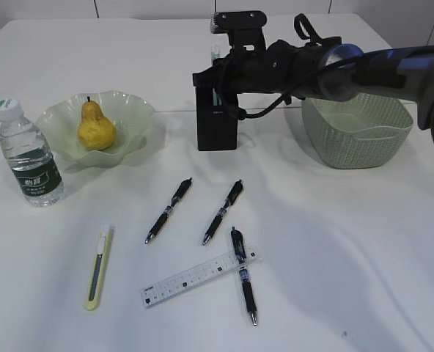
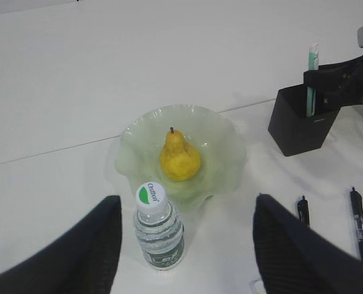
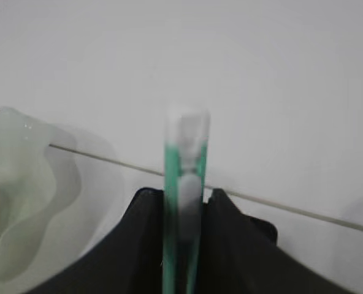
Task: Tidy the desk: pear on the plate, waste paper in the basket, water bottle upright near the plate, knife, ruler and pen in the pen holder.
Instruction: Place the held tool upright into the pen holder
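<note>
Nearest the camera on the white bench [image 1: 363,242] lie one translucent ruler [image 1: 199,276], one yellow-green utility knife [image 1: 99,267] and three black pens [image 1: 243,274], one of them crossing the ruler. At the left stand one water bottle [image 1: 28,153] upright beside the plate [image 1: 127,118] holding one pear [image 1: 95,126]. At upper centre the right pincer [image 1: 218,72] pinches a green knife [image 3: 185,184] upright in the pen holder [image 1: 216,126], left of one basket [image 1: 358,132]; the left pincer [image 2: 187,242] hangs spread above the bottle.
</note>
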You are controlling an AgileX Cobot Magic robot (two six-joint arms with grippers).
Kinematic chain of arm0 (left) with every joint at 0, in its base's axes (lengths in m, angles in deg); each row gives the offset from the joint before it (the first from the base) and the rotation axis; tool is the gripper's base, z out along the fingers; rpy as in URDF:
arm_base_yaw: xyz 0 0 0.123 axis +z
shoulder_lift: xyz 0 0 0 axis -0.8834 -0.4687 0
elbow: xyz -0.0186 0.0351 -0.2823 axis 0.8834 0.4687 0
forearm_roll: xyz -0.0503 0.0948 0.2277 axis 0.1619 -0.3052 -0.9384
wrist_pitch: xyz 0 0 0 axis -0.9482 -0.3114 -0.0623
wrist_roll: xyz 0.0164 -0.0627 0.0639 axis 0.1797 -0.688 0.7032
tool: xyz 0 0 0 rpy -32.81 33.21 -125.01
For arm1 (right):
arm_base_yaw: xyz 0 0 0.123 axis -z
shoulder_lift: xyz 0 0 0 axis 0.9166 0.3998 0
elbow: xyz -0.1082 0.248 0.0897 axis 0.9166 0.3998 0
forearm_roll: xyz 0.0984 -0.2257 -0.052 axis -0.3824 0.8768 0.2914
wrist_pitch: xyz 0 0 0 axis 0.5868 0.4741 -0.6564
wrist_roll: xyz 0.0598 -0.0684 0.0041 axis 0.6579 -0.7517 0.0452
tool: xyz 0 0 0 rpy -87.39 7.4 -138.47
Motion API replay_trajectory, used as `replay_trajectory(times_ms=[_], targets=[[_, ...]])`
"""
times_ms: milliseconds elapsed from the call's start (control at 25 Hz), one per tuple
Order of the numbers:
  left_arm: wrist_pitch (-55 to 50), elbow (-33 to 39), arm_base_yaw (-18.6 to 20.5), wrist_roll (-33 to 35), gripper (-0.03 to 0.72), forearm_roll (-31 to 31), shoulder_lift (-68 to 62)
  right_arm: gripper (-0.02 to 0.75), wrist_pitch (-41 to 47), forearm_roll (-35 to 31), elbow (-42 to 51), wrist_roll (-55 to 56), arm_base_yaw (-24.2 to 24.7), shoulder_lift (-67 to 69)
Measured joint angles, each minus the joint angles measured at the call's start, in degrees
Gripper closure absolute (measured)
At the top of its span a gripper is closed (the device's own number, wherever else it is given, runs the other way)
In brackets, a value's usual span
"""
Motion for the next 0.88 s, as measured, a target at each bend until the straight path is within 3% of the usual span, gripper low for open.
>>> replay_trajectory(times_ms=[280,680,880], targets=[[0.0,0.0,0.0,0.0,0.214,0.0,0.0,0.393,2.9,-0.6,0.0,0.0,0.0,0.0],[-0.7,0.0,0.0,0.0,0.216,0.0,0.0,0.384,17.5,-0.5,-0.4,-1.0,0.0,-5.0],[-0.7,0.0,-2.7,0.0,0.238,0.0,0.1,0.384,26.7,2.7,-0.7,-1.1,0.0,-11.8]])
